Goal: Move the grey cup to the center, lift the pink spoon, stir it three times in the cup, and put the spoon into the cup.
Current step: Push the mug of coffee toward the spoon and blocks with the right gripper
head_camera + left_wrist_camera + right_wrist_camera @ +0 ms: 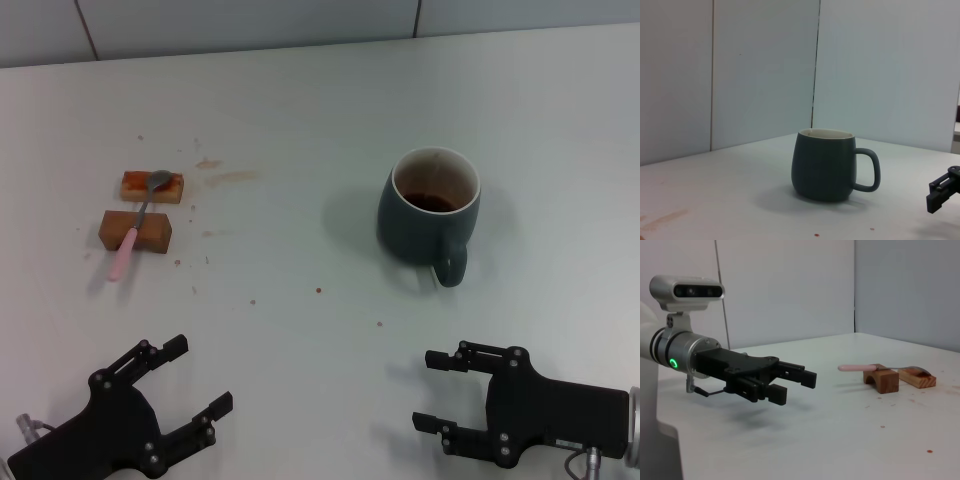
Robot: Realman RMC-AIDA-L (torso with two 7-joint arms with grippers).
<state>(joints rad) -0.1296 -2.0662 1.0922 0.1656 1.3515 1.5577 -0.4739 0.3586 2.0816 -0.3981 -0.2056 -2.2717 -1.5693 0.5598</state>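
Note:
The grey cup (430,210) stands upright right of the table's middle, its handle toward me and dark liquid inside. It also shows in the left wrist view (824,165). The pink spoon (135,228) lies across two brown blocks at the left, its bowl on the far block. It also shows in the right wrist view (860,367). My left gripper (200,375) is open and empty near the front edge, below the spoon, and also shows in the right wrist view (796,387). My right gripper (428,390) is open and empty, in front of the cup.
Two brown blocks (136,230) (152,186) carry the spoon. Brown stains and specks (225,175) mark the white table between the blocks and the cup. Grey wall panels stand behind the table's far edge.

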